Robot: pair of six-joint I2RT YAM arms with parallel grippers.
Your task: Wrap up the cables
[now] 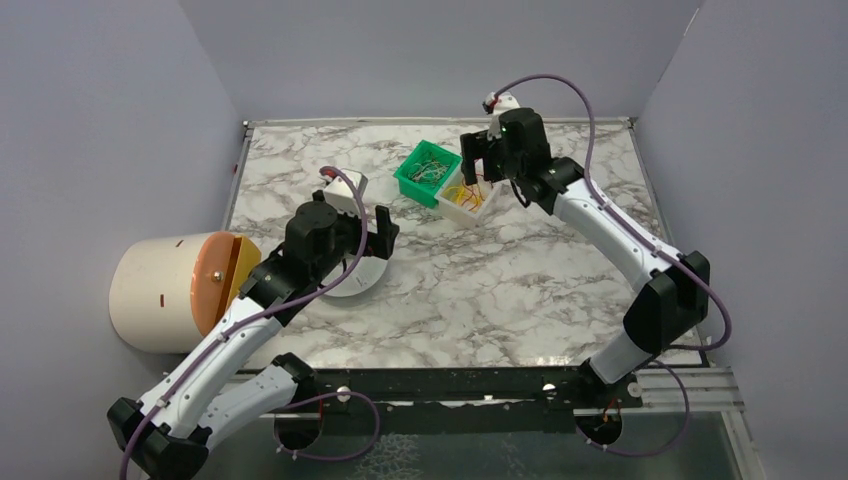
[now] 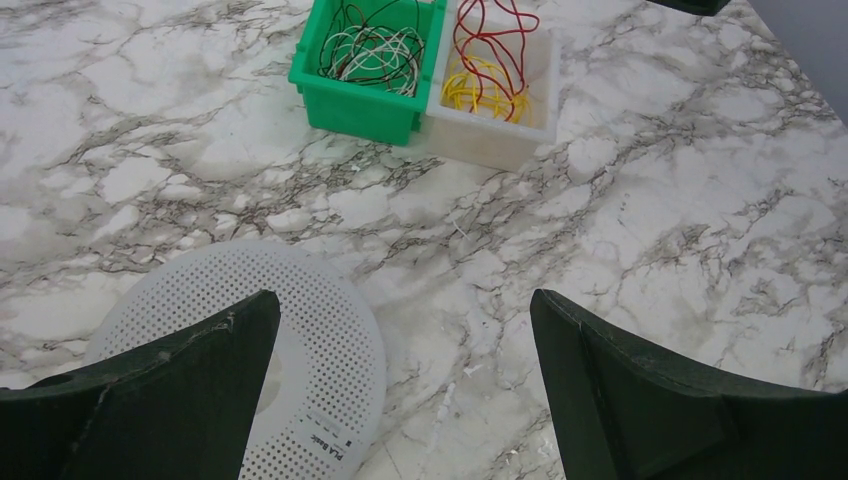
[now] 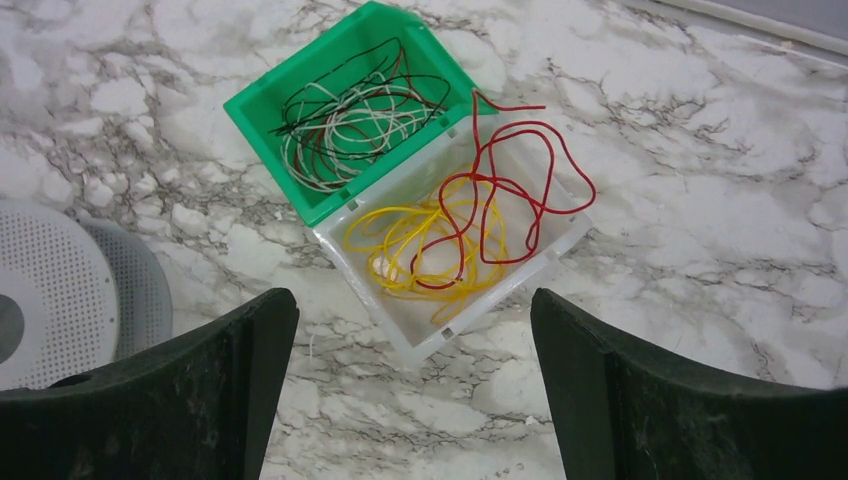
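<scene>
The cables are one thin red wire lying in loose loops over yellow wires inside a white bin; one loop hangs over the bin's far rim. In the top view the red wire sits right under my right gripper, which hovers above the bin. Seen from the right wrist, that gripper is open and empty. My left gripper is open too, well above the table by a white perforated disc. In the left wrist view this gripper holds nothing, and the red wire lies far ahead.
A green bin with black and pale wires touches the white bin's left side. A large white cylinder with an orange face lies at the table's left edge. Grey walls enclose the marble table on three sides.
</scene>
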